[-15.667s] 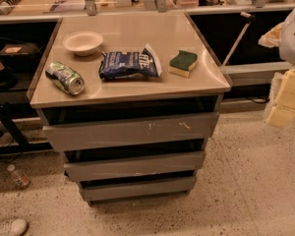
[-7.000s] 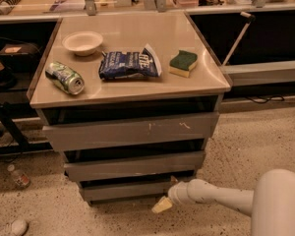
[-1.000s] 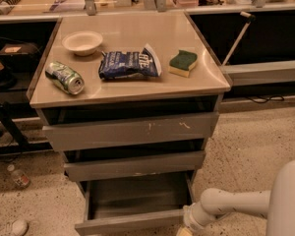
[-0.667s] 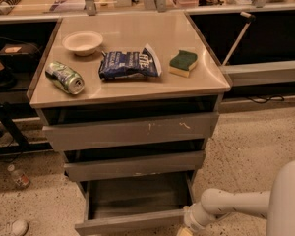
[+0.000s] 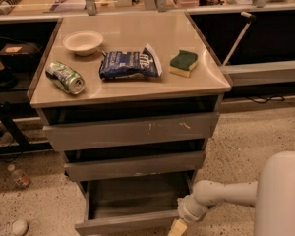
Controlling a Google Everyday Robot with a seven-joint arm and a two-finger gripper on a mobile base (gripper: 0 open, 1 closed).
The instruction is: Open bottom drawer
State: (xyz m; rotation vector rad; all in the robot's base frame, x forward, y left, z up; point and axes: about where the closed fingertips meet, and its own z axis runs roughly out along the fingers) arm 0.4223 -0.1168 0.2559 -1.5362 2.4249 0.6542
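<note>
Below the counter [image 5: 132, 31], the bottom drawer [image 5: 137, 200] stands pulled well out with its shallow grey tray showing, so I judge the opening all but done. My pincer [image 5: 178, 226] sits low under the counter's right front corner, at the right end of the drawer front. It is spread, not pinching; only backing away seems left.

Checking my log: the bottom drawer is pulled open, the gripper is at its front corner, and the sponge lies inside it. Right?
Not quite. The camera view shows the sponge on the cabinet top, beside the blue bag. The rest holds: the bottom drawer is pulled open, with the gripper at its front corner.
</note>
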